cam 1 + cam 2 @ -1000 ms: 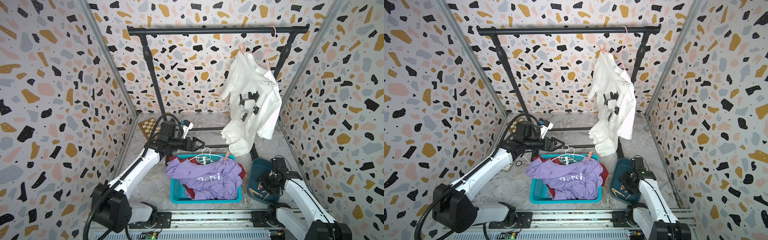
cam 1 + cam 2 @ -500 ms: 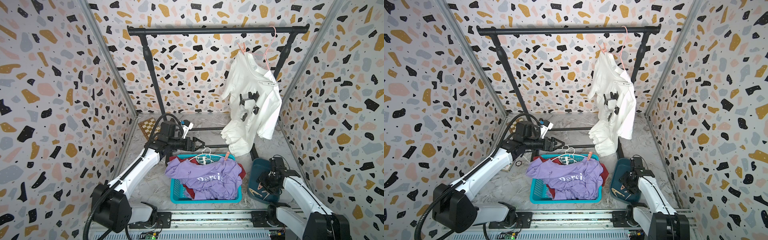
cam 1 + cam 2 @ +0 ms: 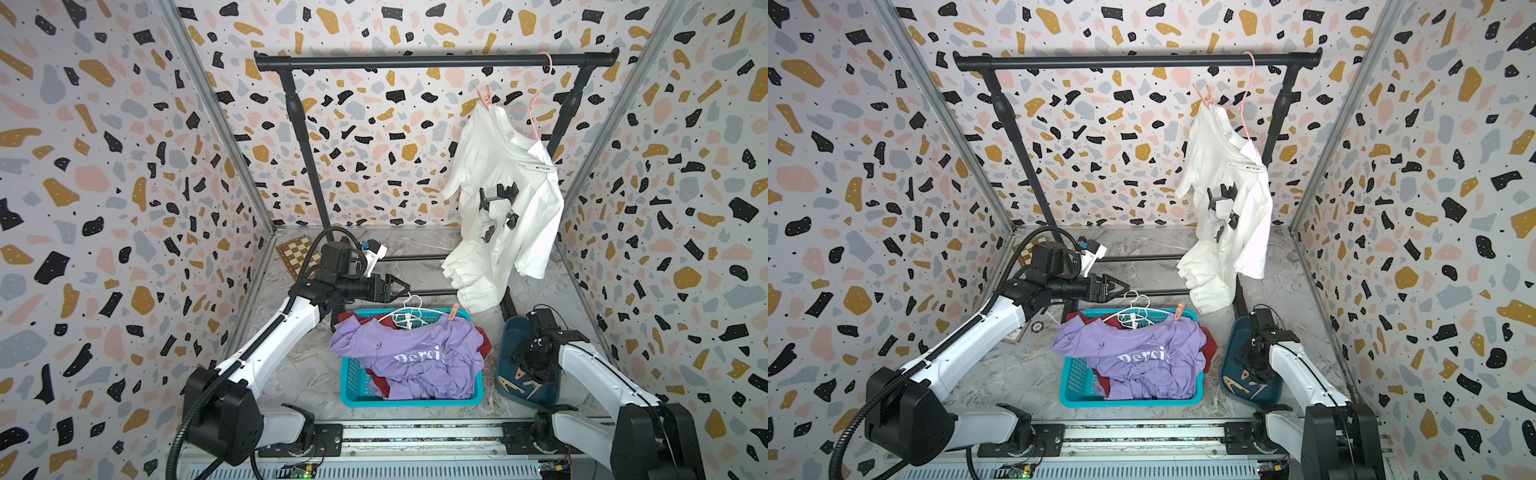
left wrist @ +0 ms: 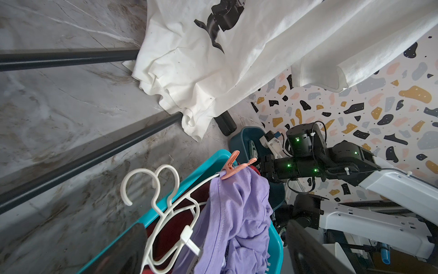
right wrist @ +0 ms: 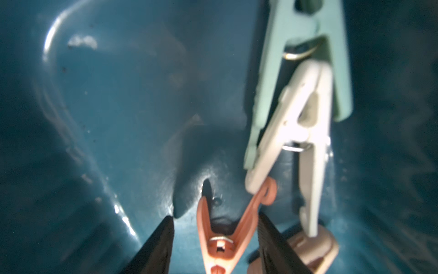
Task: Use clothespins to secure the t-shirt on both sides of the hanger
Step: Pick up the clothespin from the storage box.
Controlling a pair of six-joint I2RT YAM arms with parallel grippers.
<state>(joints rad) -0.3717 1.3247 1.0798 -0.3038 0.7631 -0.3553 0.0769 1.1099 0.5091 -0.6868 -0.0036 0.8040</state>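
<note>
Right wrist view puts your right hand (image 5: 215, 217) astride a peach clothespin (image 5: 221, 246) on the floor of the dark teal tray (image 5: 118, 118). The jaws stand half apart: one ribbed pad (image 5: 272, 244) touches a leg and a gap shows on the other side, so nothing is gripped yet. Over the last second that hand has crept slightly across the tray, its jaws barely narrowing. Your left hand (image 3: 401, 286) has not moved; it hangs wide and empty over the back rim of the turquoise basket (image 3: 411, 402). I read this as lining up, with the squeeze still to come.

The pegs are smooth, hard, V-shaped plastic with wire springs. A cream clothespin (image 5: 301, 113) lies across a mint clothespin (image 5: 265, 95), its tip against the peach one. The tray is glossy. The white t-shirt (image 3: 503, 199) hangs limp and bunched on a thin pink hanger (image 3: 540, 95), with a pink clothespin (image 3: 484, 94) at one shoulder.
</note>
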